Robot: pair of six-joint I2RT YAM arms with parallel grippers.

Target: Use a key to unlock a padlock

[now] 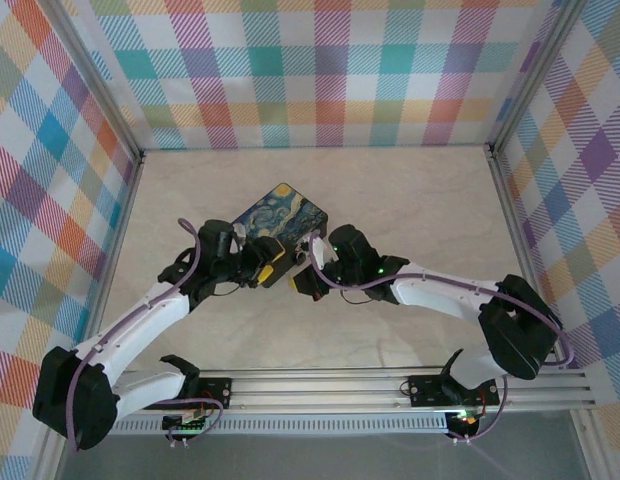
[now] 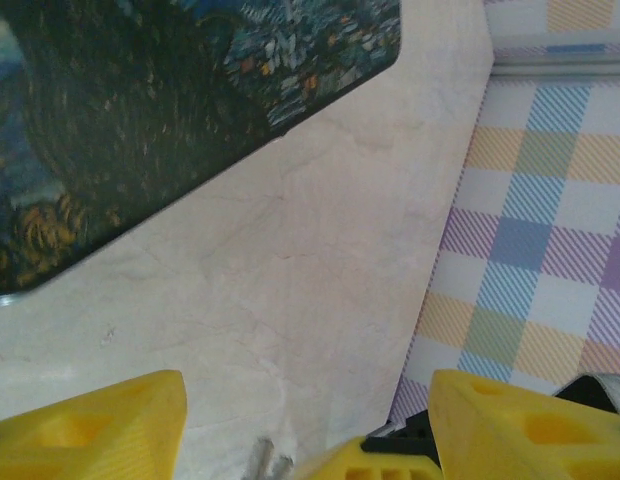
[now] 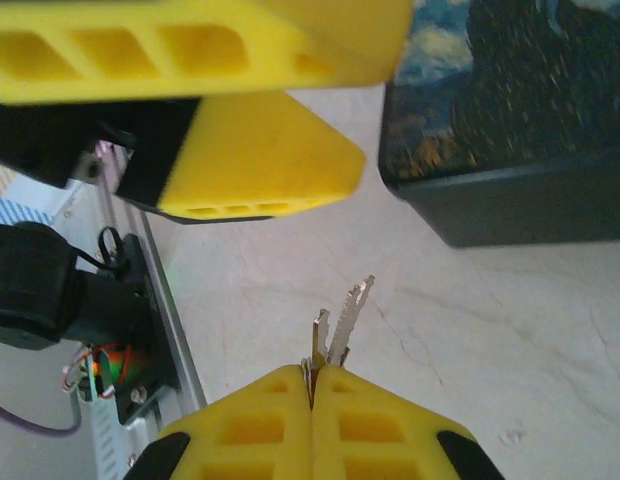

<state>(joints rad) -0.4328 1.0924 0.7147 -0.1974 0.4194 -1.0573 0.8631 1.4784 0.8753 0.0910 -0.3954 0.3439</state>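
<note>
Robot lab test cell. Plaid fabric walls (image 1: 330,70) on aluminium frame posts (image 1: 95,78) close in space left, right and beyond fingers (image 1: 273,260). Marble-look counter (image 1: 410,190) beneath fingers. Behind fingers, slotted aluminium rail (image 1: 330,385) carries bolted arm bases (image 1: 435,385), purple cabling (image 3: 35,430) and bare circuit board (image 1: 187,424).

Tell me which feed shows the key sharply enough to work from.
Right wrist view: the key, pinched in the right pincer, is crisp; the left pincer above is blurred. Left wrist view: hazy, the painted box grainy. Top external view: evenly lit, key too small.
</note>
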